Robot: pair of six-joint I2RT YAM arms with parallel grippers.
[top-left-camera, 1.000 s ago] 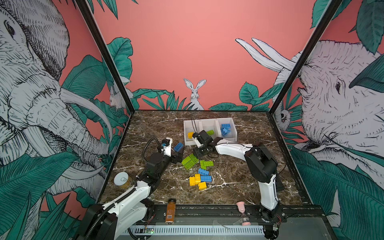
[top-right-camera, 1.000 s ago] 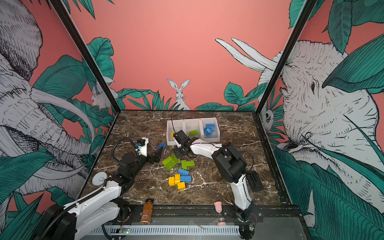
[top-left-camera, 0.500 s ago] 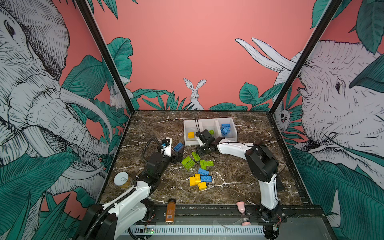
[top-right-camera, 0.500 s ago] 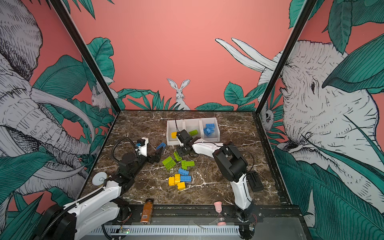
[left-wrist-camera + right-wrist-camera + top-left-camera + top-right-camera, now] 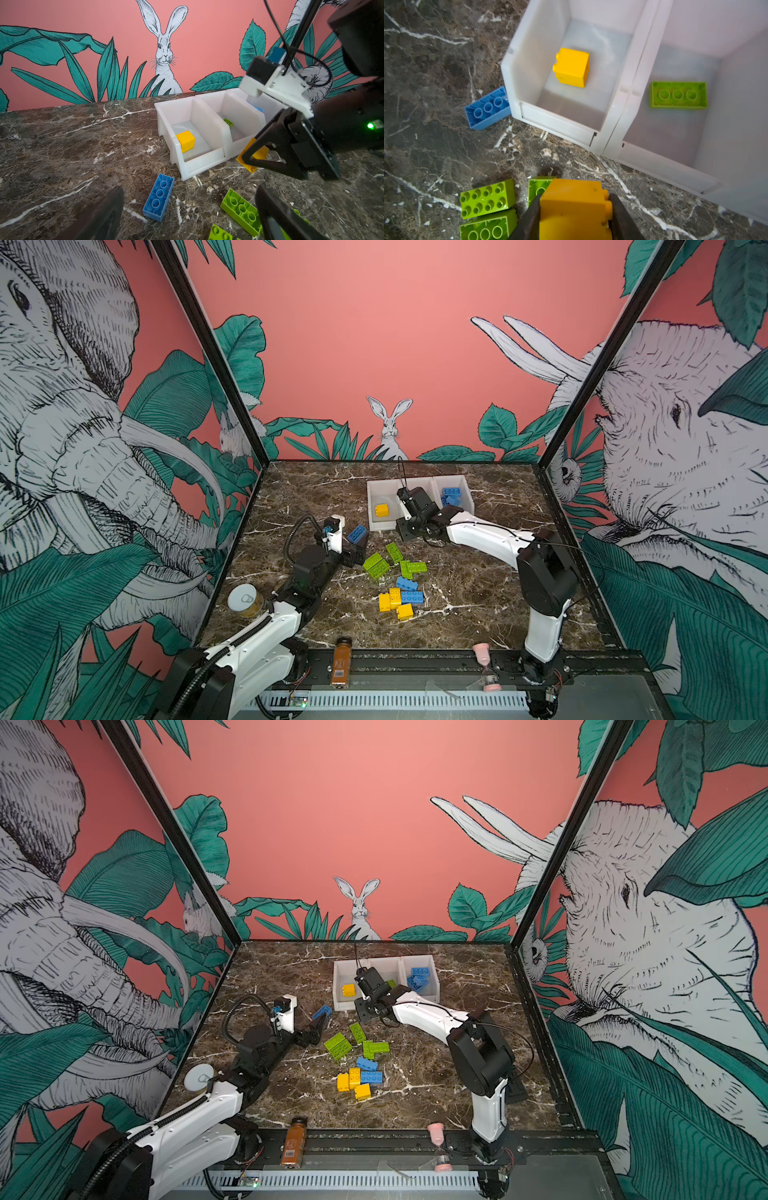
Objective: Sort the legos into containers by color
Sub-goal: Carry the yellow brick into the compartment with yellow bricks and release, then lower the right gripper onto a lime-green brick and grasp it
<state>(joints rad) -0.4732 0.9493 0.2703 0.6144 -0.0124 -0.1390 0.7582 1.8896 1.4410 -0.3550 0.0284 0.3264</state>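
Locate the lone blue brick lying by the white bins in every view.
Both top views: blue brick on the table, just left of the bins.
Left wrist: underside up, before the end bin's front corner.
Right wrist: by that bin's outer wall.
Shared landmark: yellow cube alone in that bin.

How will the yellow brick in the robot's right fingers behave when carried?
Probably stiff: the yellow brick looks square-edged and undented between the fingers. Its glossy faces look smooth, so it might slip under a weak squeeze. Likely light, if hollow like the upturned blue brick nearby; boxy, so unlikely to roll.
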